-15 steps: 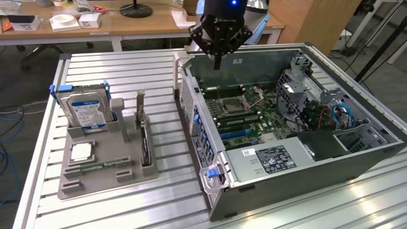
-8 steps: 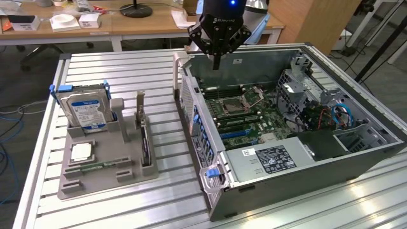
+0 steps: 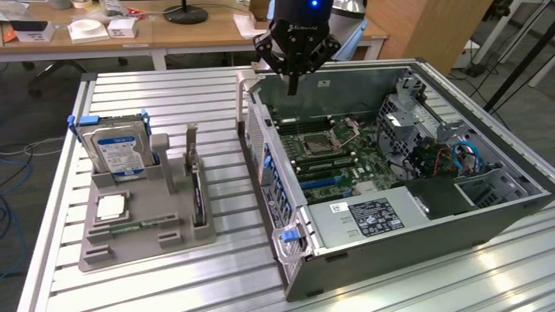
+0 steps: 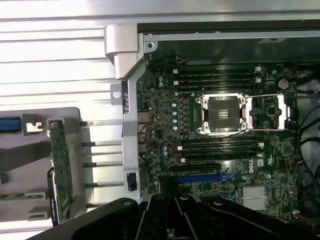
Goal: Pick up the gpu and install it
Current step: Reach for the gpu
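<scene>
The gpu [image 3: 199, 195] is a thin dark card standing on edge in a slot of the grey holder [image 3: 130, 252], its silver bracket [image 3: 191, 140] pointing up. The wrist view looks down on the gpu [image 4: 61, 167] edge-on, as a narrow green strip. My gripper [image 3: 293, 86] hangs above the far wall of the open computer case [image 3: 416, 224], well away from the gpu. Its fingers meet in one point with nothing between them. Inside the case lies the motherboard [image 4: 165, 107], with a blue card slot [image 4: 200, 177] near my gripper body.
In the holder, a blue-labelled hard drive [image 3: 117, 148] stands upright, beside a flat processor chip [image 3: 111, 207] and a green memory stick [image 3: 130, 227]. The case holds a power supply [image 3: 373, 218] and drive cage [image 3: 416, 110]. Desks stand beyond the ribbed metal table [image 3: 173, 97].
</scene>
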`<state>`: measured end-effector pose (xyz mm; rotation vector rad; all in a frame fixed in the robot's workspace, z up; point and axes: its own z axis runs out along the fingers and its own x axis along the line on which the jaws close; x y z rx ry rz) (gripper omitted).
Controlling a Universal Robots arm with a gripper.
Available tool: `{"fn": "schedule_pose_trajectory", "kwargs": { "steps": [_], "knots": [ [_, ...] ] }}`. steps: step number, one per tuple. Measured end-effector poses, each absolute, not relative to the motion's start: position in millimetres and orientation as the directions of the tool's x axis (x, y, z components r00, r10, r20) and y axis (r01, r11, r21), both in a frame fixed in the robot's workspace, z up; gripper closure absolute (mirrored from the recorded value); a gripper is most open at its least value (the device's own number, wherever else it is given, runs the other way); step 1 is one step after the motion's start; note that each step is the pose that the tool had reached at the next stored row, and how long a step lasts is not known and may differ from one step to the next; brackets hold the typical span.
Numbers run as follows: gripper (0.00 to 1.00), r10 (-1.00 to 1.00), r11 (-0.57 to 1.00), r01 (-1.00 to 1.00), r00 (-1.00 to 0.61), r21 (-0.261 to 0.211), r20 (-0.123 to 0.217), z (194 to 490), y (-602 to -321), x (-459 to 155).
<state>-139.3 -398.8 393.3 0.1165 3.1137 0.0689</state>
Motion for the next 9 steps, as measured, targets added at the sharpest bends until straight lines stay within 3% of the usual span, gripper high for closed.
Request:
{"fn": "schedule_pose_trajectory", "kwargs": {
  "steps": [9],
  "knots": [
    [0.89, 0.075, 0.996, 0.074, -0.997, 0.045, -0.023, 393.2, -398.8, -145.4]
  ]
}}
